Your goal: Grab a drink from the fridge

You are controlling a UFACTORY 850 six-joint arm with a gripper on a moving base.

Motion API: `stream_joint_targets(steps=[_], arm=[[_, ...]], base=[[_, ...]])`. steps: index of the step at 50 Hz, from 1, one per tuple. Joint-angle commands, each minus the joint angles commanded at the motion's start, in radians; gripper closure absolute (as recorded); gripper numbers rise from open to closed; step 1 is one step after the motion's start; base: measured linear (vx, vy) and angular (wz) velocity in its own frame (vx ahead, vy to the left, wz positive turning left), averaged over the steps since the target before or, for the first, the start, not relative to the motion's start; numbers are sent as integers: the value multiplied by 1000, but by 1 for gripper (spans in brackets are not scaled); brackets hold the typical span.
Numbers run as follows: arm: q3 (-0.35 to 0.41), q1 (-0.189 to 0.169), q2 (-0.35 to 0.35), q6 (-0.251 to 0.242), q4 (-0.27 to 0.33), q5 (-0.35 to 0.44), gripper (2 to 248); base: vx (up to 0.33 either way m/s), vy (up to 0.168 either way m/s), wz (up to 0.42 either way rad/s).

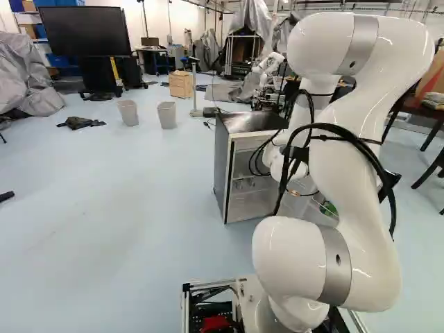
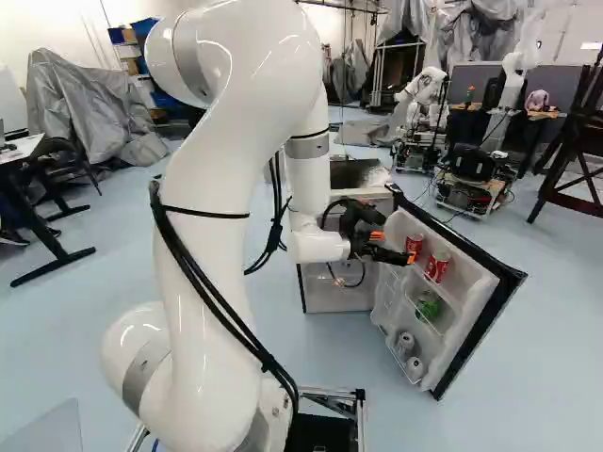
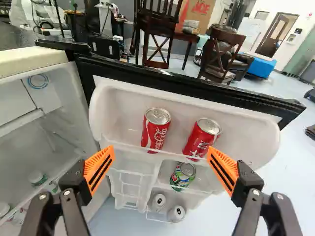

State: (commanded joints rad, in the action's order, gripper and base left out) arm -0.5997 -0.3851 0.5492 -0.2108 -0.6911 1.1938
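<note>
You have the fridge (image 1: 223,173) open: its door (image 2: 479,325) stands swung wide, so the access part of the job looks done. What is left is the grab itself and then bringing a drink clear.

Your gripper (image 3: 160,160) is apart, its two orange-padded fingers spread wide, with nothing clamped between them. It hangs at the door's inner side, near the top shelf (image 3: 120,115).

The drinks you want are in the door. Two red cans (image 3: 156,130) (image 3: 202,138) stand on that top shelf, one nearer the hinge and one further out, with a gap between them. In the wrist view both show ahead of the gripper, between the lines of its fingers. A green can (image 3: 182,175) sits on the shelf below, and two silver cans (image 3: 158,201) (image 3: 175,214) are in the lowest one. Inside the fridge body you may have another container (image 3: 37,177), but it is too unclear there to say what it is.

I judge you past the halfway mark. You next need to pick one red can, centre on it and move in before closing. Go straight in with both cans between the fingers and you could catch or tip the neighbour; the shelf's front lip also needs clearing when you lift.
</note>
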Motion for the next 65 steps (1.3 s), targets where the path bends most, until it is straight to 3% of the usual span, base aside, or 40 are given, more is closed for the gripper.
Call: stream_joint_targets(steps=[24,45,65], arm=[[-32,-8,21,2,0,0,3],[-32,-8,21,179,0,0,3],[-44,-13,29,199,0,0,3]], base=[[0,0,0],[0,0,0],[0,0,0]])
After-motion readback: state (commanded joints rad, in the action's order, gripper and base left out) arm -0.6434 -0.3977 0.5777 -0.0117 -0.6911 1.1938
